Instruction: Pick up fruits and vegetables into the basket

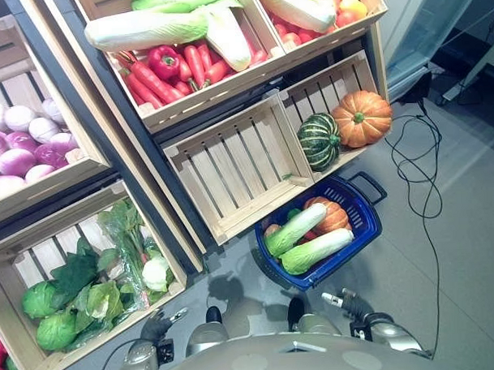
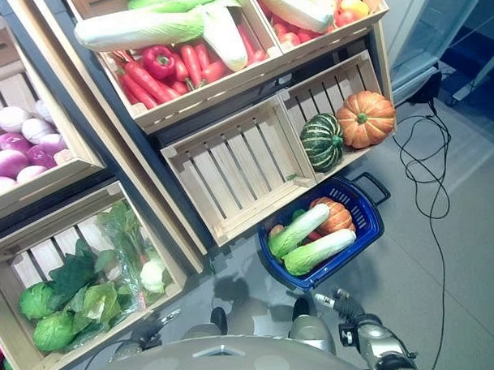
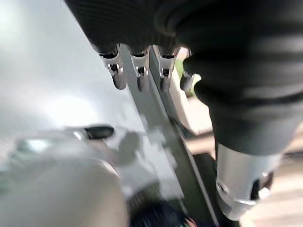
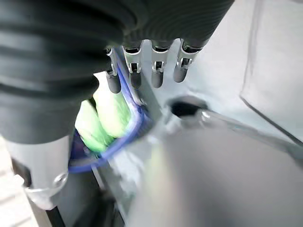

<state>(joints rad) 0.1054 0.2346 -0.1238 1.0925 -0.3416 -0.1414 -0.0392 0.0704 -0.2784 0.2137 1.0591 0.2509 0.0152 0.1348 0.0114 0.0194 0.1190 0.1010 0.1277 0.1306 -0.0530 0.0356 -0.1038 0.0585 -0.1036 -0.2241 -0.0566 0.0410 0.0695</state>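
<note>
Wooden crates [image 1: 238, 165] stacked on dark shelving, biggest things in frame. Middle crate bare; crate beside it holds orange pumpkin [image 1: 361, 118] touching striped green squash [image 1: 319, 141]. Upper crates: long napa cabbages [image 1: 148, 28], red peppers [image 1: 174, 70]. Left crates: purple onions [image 1: 18, 144], leafy greens and round cabbages [image 1: 52, 309]. Blue basket [image 1: 364, 230] on floor just below pumpkin crate, holding two napa cabbages [image 1: 316, 251] and a small orange pumpkin [image 1: 329, 214]. Left robot hand [image 1: 157, 327] low near greens crate, fingers relaxed, holding nothing. Right robot hand [image 2: 331, 302] low near basket, fingers straight, holding nothing.
</note>
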